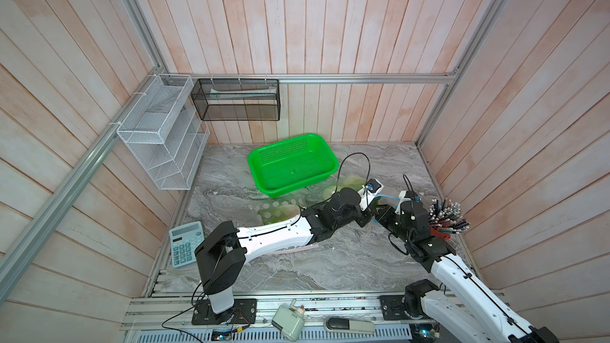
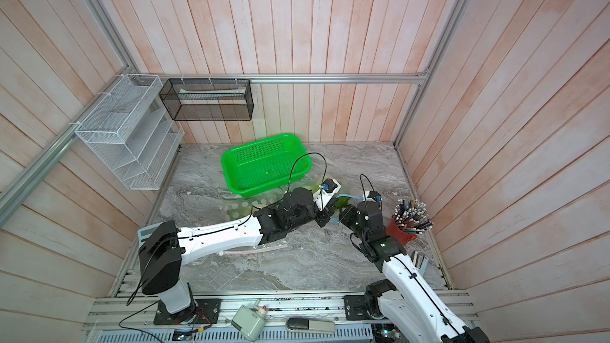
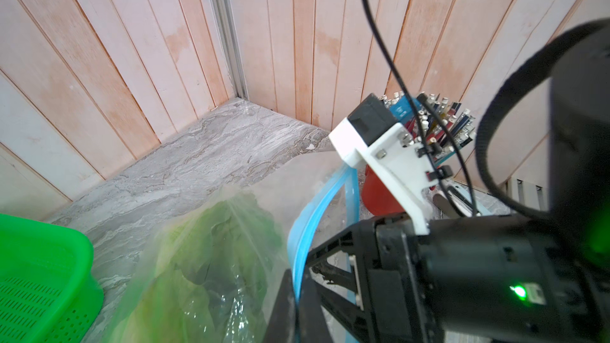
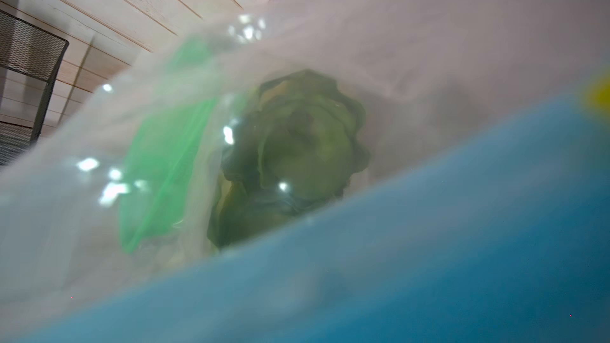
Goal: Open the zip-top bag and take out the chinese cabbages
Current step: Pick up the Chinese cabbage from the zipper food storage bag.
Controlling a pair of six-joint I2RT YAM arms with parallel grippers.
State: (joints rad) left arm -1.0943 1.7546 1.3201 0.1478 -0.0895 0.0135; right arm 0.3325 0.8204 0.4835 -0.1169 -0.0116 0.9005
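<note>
Handling: the cabbages look light, soft and leafy, so they would bruise easily. The bag is thin, slick and floppy, and will likely sag or slide unless it is pinned.
Where: every cabbage I can see is inside the bag. It lies on the table, just right of the basket, with its mouth toward the pen cup at the right.
Count: 1 head shows clearly through the mouth; how many more there are I cannot tell.
Mouth: the blue zip strip has its 2 lips parted.
Take hold: around a head's firm body, not by the leaf tips.
Left gripper: clamped tight on 1 lip of the zip strip.
Right gripper: at the bag mouth by the other lip. It is part open; I cannot tell whether it grips anything.
</note>
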